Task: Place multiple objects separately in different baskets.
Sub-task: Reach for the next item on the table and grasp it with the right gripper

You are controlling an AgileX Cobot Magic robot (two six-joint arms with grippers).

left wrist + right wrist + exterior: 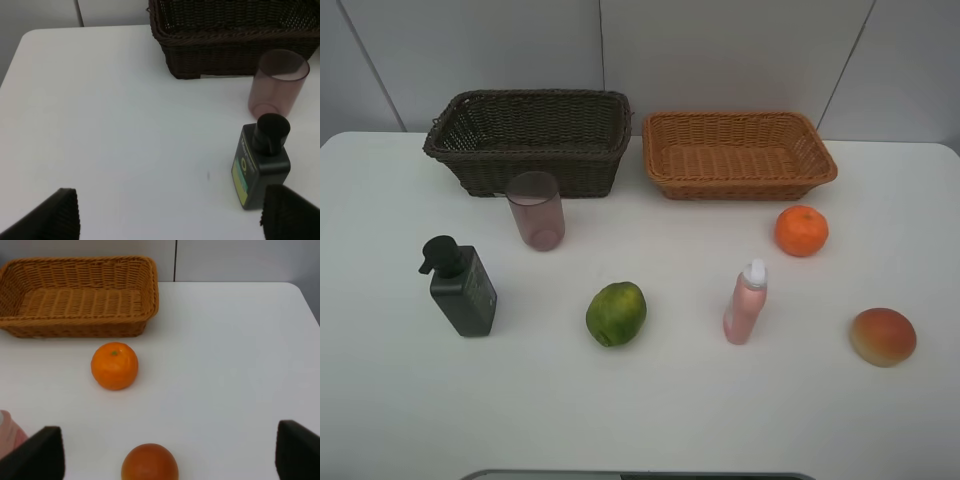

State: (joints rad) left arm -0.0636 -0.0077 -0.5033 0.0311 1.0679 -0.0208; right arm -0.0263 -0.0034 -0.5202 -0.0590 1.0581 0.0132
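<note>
In the exterior high view the dark brown basket (542,172) and the light tan basket (750,186) stand empty at the back. In front lie the pink cup (535,210), dark pump bottle (462,290), green fruit (616,313), pink spray bottle (746,302), orange (801,231) and mango (882,336). No gripper shows in that view. My left gripper (170,217) is open and empty, with the pump bottle (260,167), cup (277,85) and dark basket (225,55) ahead. My right gripper (169,437) is open short of the mango (150,463), with the orange (114,366) and tan basket (75,328) beyond.
Everything stands on a white table (400,400) against a grey panelled wall. The spray bottle's edge (7,432) shows in the right wrist view. A grey strip (640,475) lies at the table's front edge.
</note>
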